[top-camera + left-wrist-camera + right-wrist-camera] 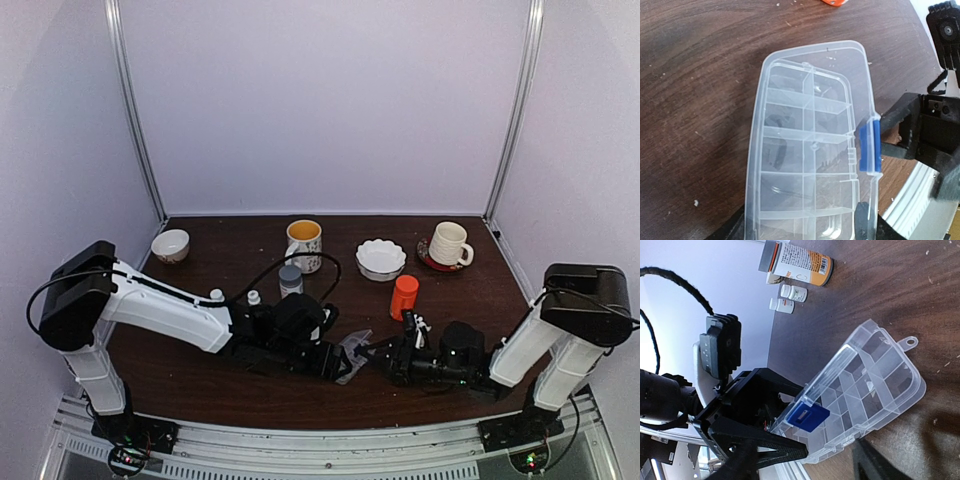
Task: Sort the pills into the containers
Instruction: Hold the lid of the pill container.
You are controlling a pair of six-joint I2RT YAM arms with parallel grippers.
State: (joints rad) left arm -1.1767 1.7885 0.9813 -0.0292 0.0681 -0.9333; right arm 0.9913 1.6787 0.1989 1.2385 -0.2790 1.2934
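Evidently your compartments (790, 145) hold 0 pills; left claw (340, 362) grips the pill box (810, 65), right claw (886, 134) stands wide at its latch (868, 147).

Seen from my right wrist, the orange-and-white label and barcode on the grey-capped bottle (797, 262), and the labels on two small white bottles (792, 292), carry print too small to read.

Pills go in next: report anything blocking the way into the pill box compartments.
The clear lid lies over the compartments, its blue latch at the side edge; whether it is latched is unclear. Nothing else visible covers them.
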